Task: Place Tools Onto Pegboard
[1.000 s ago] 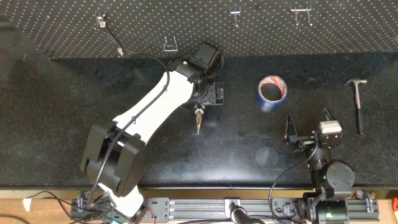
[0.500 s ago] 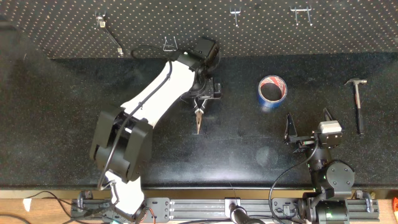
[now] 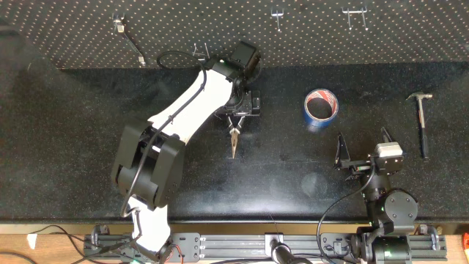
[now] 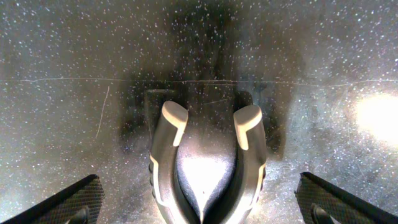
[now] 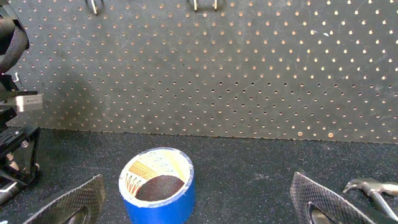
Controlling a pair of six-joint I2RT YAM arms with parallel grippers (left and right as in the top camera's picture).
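Observation:
Grey-handled pliers (image 3: 233,139) lie on the black table, nose toward the front edge. My left gripper (image 3: 242,108) hangs over their handle end, near the pegboard (image 3: 308,33). In the left wrist view the two pliers handles (image 4: 249,134) curve up between my left gripper's (image 4: 199,182) wide-apart fingers (image 4: 68,202), which stand open and clear of them. My right gripper (image 3: 363,147) rests open at the front right, facing the blue tape roll (image 5: 158,185). The hammer (image 3: 421,125) lies at the far right.
A wrench (image 3: 132,42) hangs on the pegboard at the left. Bare hooks (image 3: 276,16) (image 3: 355,16) sit along the top, and a wire hook (image 3: 199,51) just left of my left gripper. The tape roll (image 3: 321,108) sits between the pliers and the hammer.
My left arm has swung its elbow to the right and its gripper has edged slightly toward the pegboard over the pliers' handles. The pliers and the right arm have not moved.

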